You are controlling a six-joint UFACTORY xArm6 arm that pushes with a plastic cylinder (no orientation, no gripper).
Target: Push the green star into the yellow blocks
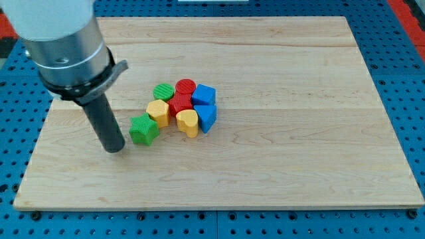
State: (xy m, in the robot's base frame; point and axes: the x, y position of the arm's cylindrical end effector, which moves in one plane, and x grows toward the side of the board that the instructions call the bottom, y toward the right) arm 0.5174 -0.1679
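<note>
The green star (143, 129) lies on the wooden board (299, 153), left of centre. It touches or nearly touches the yellow hexagon-like block (158, 113) at its upper right. A yellow heart block (188, 122) lies to the right of that one. My tip (115, 149) rests on the board just left of the green star, a small gap away. The rod rises from it toward the view's upper left.
A cluster sits with the yellow blocks: a green round block (163, 92), a red round block (186, 87), a red star-like block (178, 103), a blue cube (204, 95) and a blue pointed block (208, 117). A blue pegboard (405, 79) surrounds the board.
</note>
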